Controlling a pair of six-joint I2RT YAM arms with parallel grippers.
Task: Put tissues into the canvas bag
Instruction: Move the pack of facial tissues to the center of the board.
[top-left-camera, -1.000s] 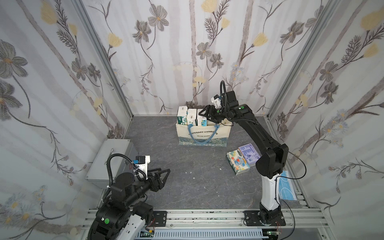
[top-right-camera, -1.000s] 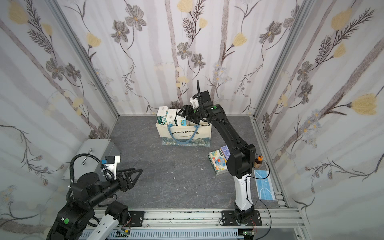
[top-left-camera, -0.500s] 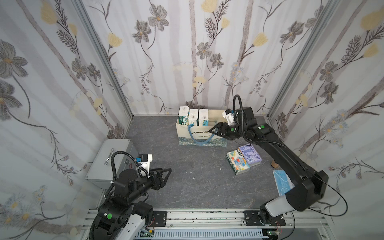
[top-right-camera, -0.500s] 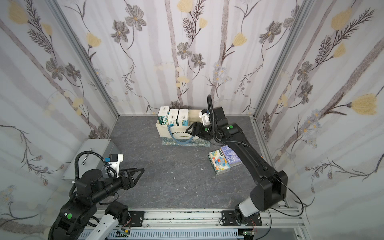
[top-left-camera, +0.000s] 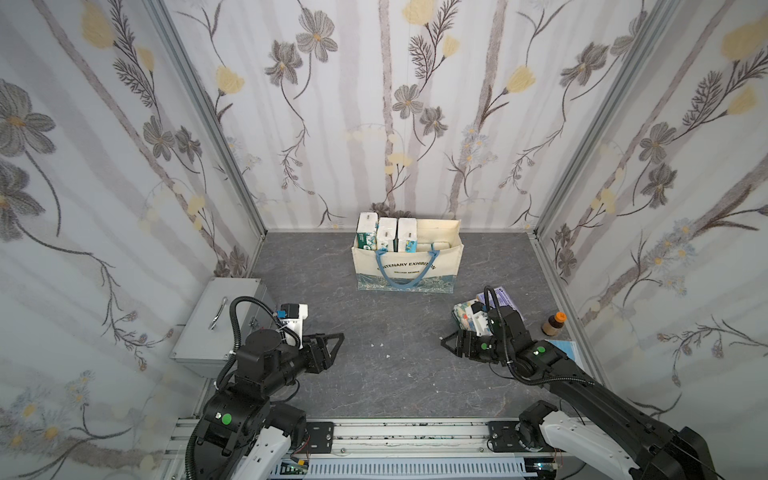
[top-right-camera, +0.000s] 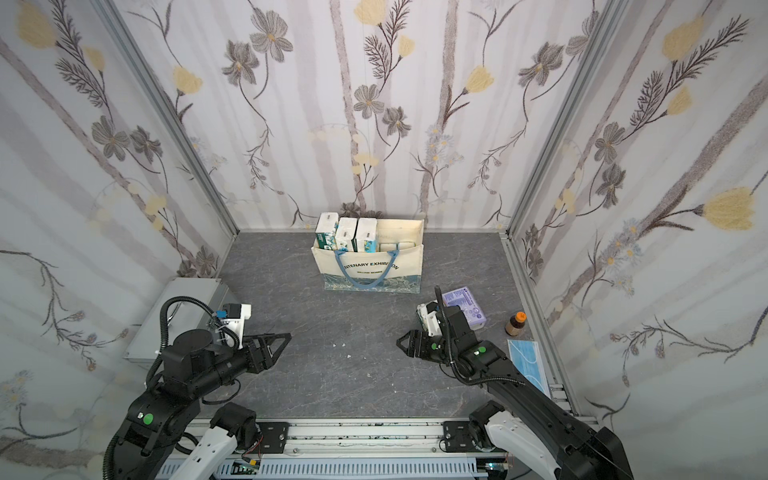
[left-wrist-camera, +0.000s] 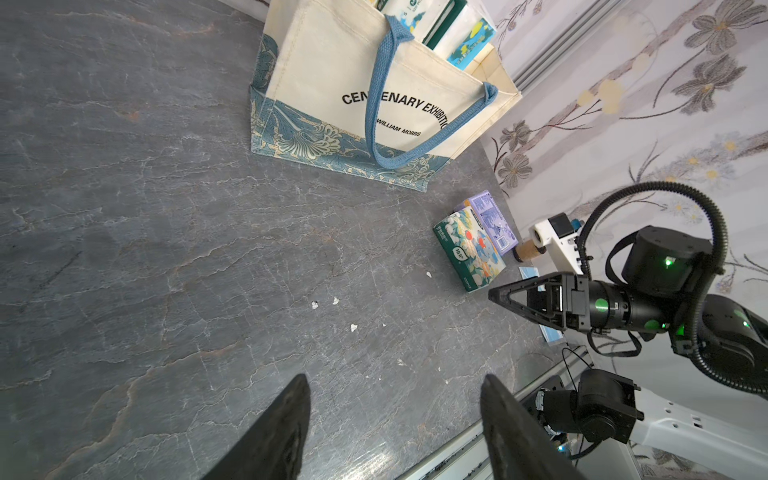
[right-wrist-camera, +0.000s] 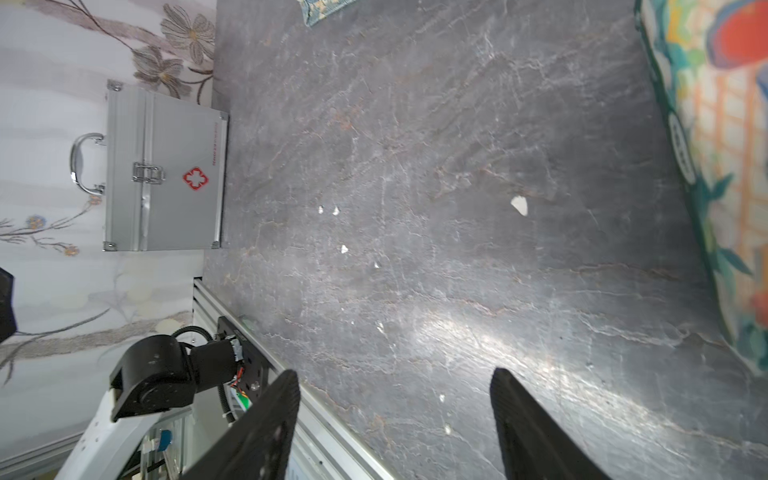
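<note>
The left pincer (left-wrist-camera: 392, 386) and right pincer (right-wrist-camera: 395, 374) both hover wide and empty above the bench (top-left-camera: 374, 374). Three tissue packs (top-left-camera: 386, 235) stand upright in the canvas bag (top-left-camera: 444, 266), perhaps with another lying beside them. A patterned pack (left-wrist-camera: 469, 253) and a lavender pack (left-wrist-camera: 492, 220) lie side by side on the bench.

Cream canvas bag (top-left-camera: 444, 266) with a blue floral band; lavender pack (left-wrist-camera: 492, 220); grey marbled floor (top-left-camera: 374, 374).

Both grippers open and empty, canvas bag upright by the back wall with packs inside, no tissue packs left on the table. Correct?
Not quite. Two tissue packs lie on the table: a floral pack and a lavender pack side by side, clear in the left wrist view. The rest of the statement holds.
</note>
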